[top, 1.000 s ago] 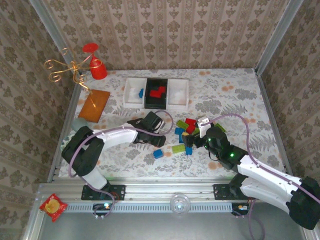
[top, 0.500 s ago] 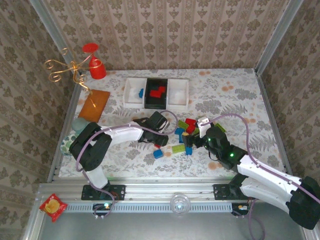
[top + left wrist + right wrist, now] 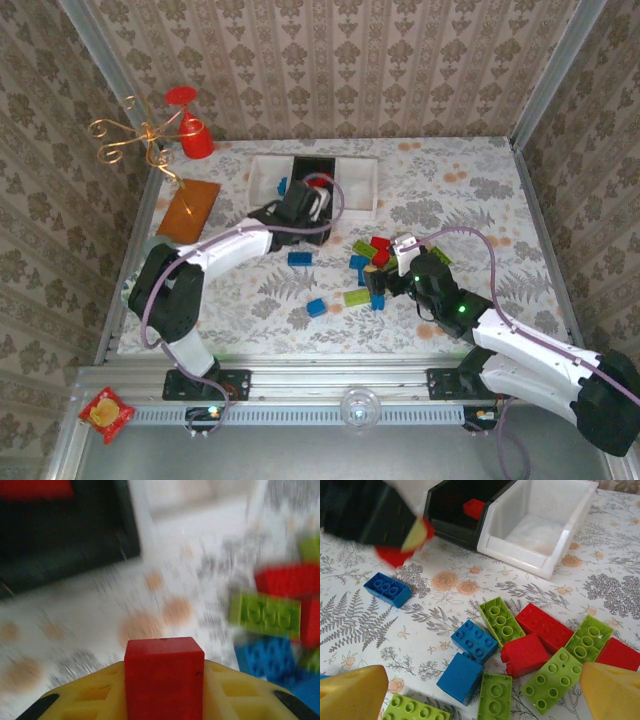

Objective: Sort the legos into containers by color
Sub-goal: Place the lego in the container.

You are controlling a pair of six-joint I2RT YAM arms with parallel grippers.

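The red brick (image 3: 164, 677) I am after sits clamped between the yellow fingers (image 3: 235, 692) of the left gripper (image 3: 308, 200), one end facing the wrist camera. It is just in front of the black bin (image 3: 460, 530), short of its near wall. The left wrist view is smeared, so I cannot judge how high the brick is above the cloth. The black bin stands between two others. The left white bin (image 3: 262, 185) has a blue piece in it, and the right white bin (image 3: 540, 527) touches the black one's side. A second red piece (image 3: 474, 507) lies inside the black bin.

The other legos lie on the flowered table (image 3: 470, 190). A loose pile (image 3: 368, 262) of red, blue and lime green bricks sits near the middle, with a lone blue brick (image 3: 298, 258) just left of it. A second blue brick (image 3: 316, 307) and a lime green brick (image 3: 356, 297) are nearer the arm bases.

My right gripper (image 3: 484, 676) hovers well above the pile, jaws spread wide, one finger on each side of the heap. At the far left corner stands a red cup (image 3: 196, 140). A flat orange-brown board (image 3: 188, 210) lies beside the left white bin.
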